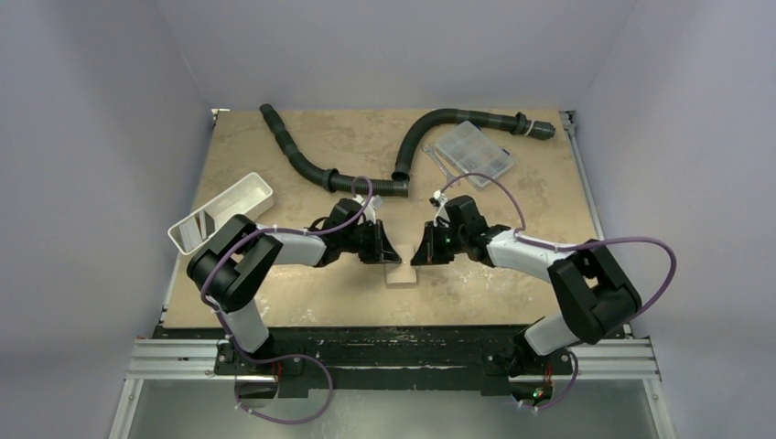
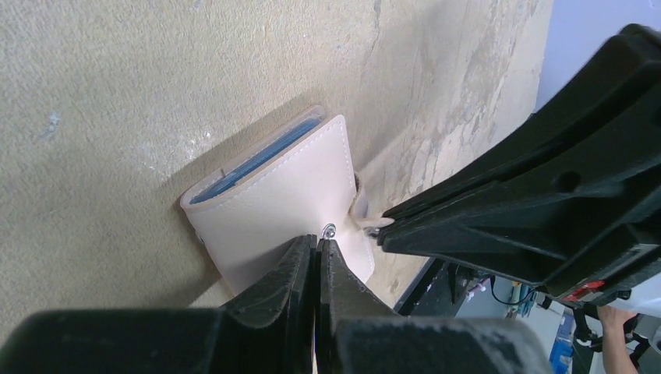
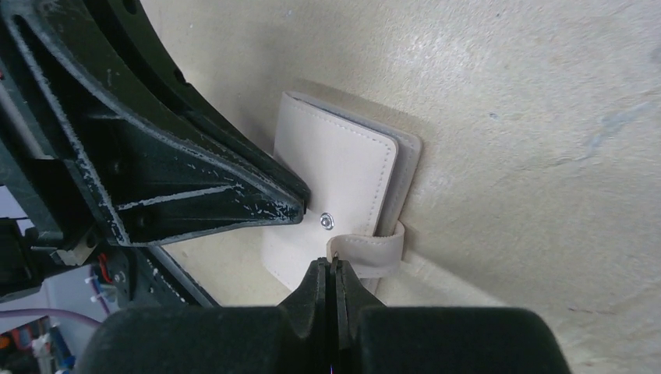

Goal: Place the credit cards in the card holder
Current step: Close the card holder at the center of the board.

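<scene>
I see tan card holder [image 2: 281, 199] folded, near edge, blue credit cards [image 2: 249, 160] peeking, left gripper [image 2: 317, 245] jaws closed, right gripper [image 3: 331, 269] pinching snap tab [image 3: 370, 249]

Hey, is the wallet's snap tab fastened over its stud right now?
No, the metal stud lies bare on the card holder's cover, with the snap tab ending beside it at the tips of the right gripper.
</scene>
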Available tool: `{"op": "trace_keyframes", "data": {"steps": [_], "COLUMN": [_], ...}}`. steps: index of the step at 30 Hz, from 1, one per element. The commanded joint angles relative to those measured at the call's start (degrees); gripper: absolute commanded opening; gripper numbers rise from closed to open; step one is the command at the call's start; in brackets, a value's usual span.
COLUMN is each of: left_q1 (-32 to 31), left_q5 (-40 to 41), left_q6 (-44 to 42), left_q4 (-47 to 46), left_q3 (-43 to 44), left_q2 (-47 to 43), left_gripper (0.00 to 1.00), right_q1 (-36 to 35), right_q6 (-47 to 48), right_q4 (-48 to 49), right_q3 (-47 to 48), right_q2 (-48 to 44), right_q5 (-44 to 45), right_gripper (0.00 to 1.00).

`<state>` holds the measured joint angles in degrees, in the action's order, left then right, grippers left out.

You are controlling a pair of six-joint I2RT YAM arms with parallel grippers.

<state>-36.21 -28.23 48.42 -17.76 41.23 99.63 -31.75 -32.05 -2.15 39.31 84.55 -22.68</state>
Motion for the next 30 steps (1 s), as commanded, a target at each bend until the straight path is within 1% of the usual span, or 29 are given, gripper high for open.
{"op": "trace_keyframes", "data": {"steps": [1, 5, 9, 15, 22, 30], "left_q1": [-0.4, -0.4, -0.4, -0.4, -0.4, -0.4], "left_q5": [1.4, 1.8, 1.9, 1.6, 1.2, 1.3], "left_q6": [-0.7, -0.7, -0.4, 0.2, 0.6, 0.8], "left_q4": [-1.3, -1.4, -1.9, -3.1, -3.8, -4.2], "left_q3": [-1.4, -2.1, -2.5, -2.8, -2.8, -2.9], "left_q2": [0.4, -0.3, -0.8, -0.7, -0.8, -0.7], "left_gripper": [0.00, 0.00, 0.00, 0.00, 0.00, 0.00], "right_q1": [0.2, 0.1, 0.1, 0.2, -0.1, -3.4], "right_q6": [-1.7, -2.4, -2.7, -2.4, 0.7, 1.6], "right_q4": [3.5, 3.2, 0.9, -1.0, -4.9, -7.0], "right_q3": [2.6, 3.4, 4.4, 6.1, 6.8, 9.8], "right_q2": [3.3, 5.0, 4.4, 6.2, 6.2, 8.6], "right_q5": [-5.7, -4.9, -1.5, -0.5, 1.9, 3.5], "right_gripper": [0.00, 0.00, 0.00, 0.00, 0.00, 0.00]}}
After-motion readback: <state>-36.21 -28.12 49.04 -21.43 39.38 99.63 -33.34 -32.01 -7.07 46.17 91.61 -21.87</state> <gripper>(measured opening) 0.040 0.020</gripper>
